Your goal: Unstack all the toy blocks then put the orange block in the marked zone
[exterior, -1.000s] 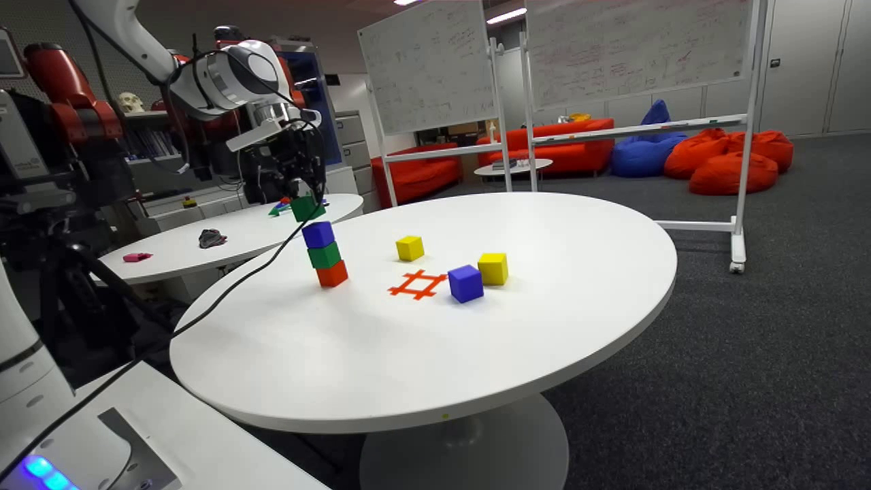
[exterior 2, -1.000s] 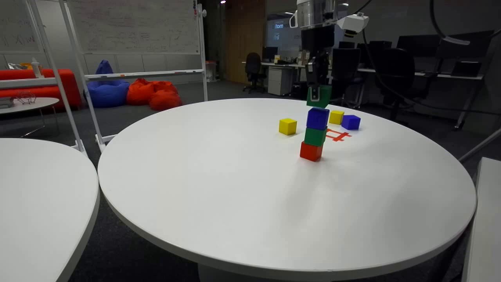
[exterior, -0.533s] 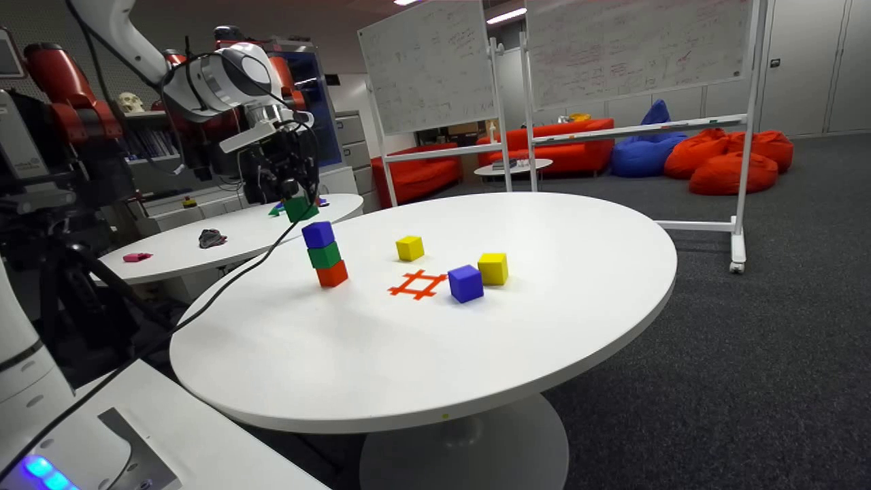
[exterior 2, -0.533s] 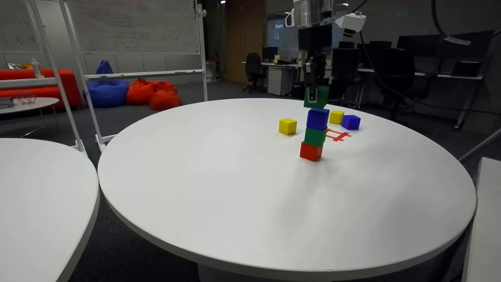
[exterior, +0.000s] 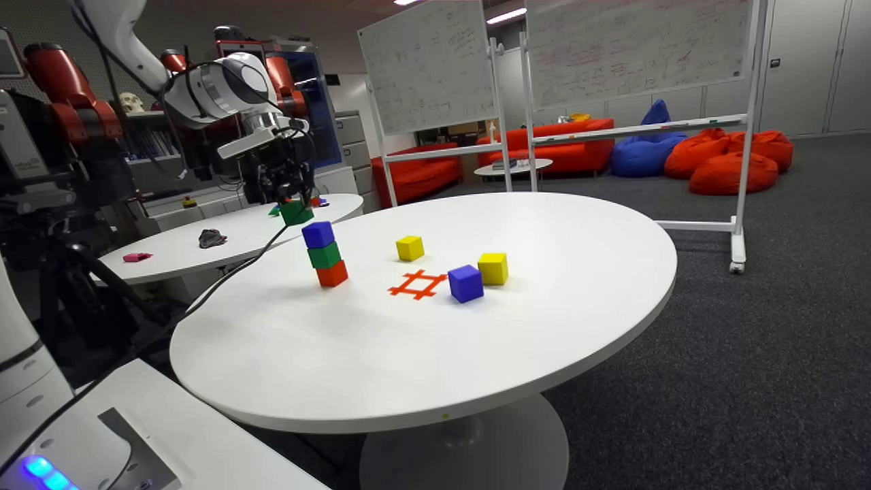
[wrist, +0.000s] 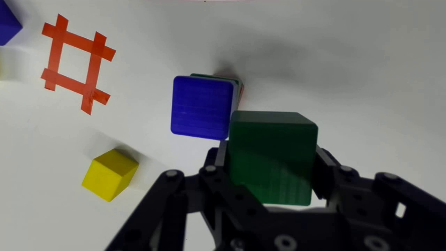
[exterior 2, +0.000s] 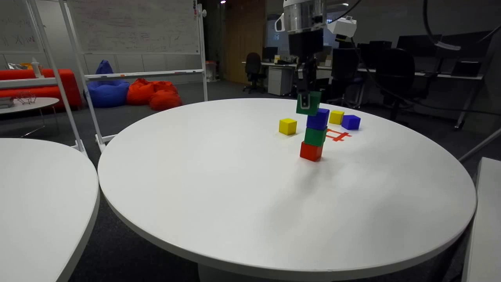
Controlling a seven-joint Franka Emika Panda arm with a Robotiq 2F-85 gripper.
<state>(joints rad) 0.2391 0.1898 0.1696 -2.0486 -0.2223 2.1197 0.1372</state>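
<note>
A: What have the black fingers (exterior 2: 304, 101) got?

B: A small green cube (wrist: 273, 157). They are clamped on two opposite sides of it, and it hangs in the air above the round white surface (exterior: 476, 354).

A: Whereabouts over the surface?

B: Just beside the top of the stack (exterior: 325, 254) and a little higher. In both exterior views it shows to the left of the small blue cube (exterior: 318, 235) that tops the stack. Whether those two touch, the views leave unclear.

A: And under the blue one?

B: Another small green cube (exterior: 324, 256), then the small orange-red cube (exterior: 332, 273) at the bottom, resting on the surface. The three sit slightly out of line.

A: So the orange-red cube carries two others. And the marked zone (wrist: 94, 68), the flat square of crossed red-orange strips?

B: In both exterior views it lies to the right of the stack, apart from it, with white showing in its middle.

A: Which blocks lie loose?

B: Three. In an exterior view a second blue cube (exterior: 466, 284) is just right of the marked zone, with a small yellow cube (exterior: 492, 269) close beside it, a bit farther right. A second yellow cube (exterior: 409, 248) stands on the far side of the zone.
</note>
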